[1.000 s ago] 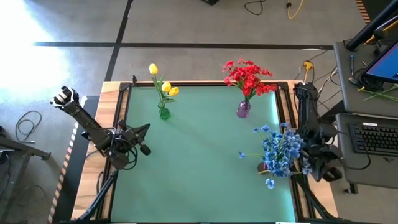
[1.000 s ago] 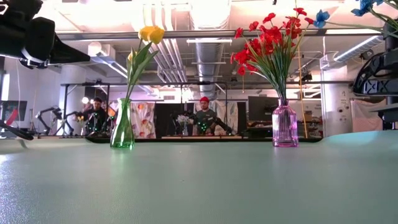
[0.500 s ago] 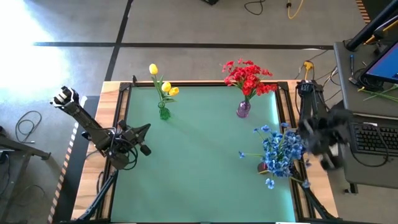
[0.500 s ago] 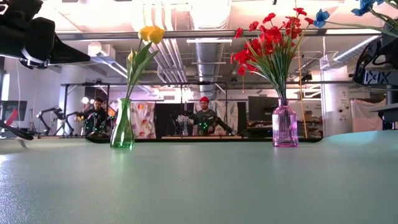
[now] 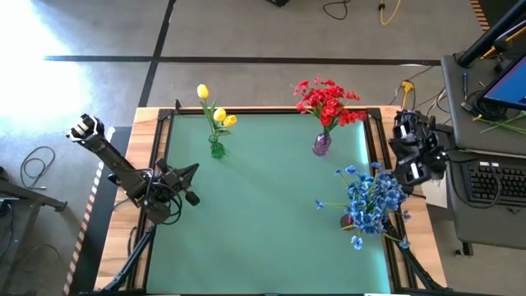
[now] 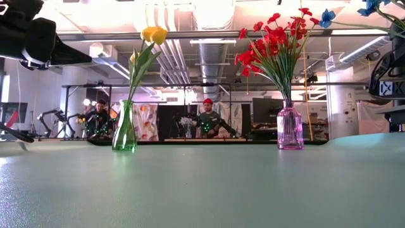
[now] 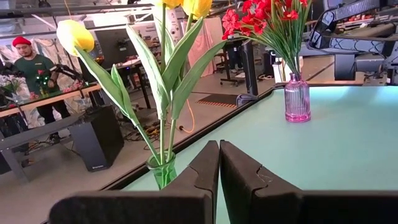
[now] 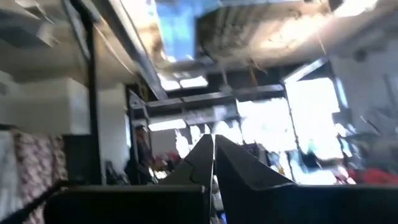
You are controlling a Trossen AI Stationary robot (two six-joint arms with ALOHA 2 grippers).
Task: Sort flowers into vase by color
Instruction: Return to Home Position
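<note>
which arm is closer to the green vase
Left. The left arm is a short way from the green vase; the right arm is past the table's opposite edge.

— What stands off the table's (image 5: 271, 222) right edge?
— A grey desk (image 5: 457, 99) carrying a black keyboard (image 5: 500, 182) and a lit screen (image 5: 509, 86).
— And on the floor?
— A black tape line (image 5: 246, 59) runs past the far edge, and cable loops (image 5: 37, 168) lie off the left edge.
— Anyone in the room behind?
— A person in a red cap (image 6: 207, 120) and a second person (image 6: 97, 117) farther left, under ceiling ducts (image 6: 209, 60).
</note>
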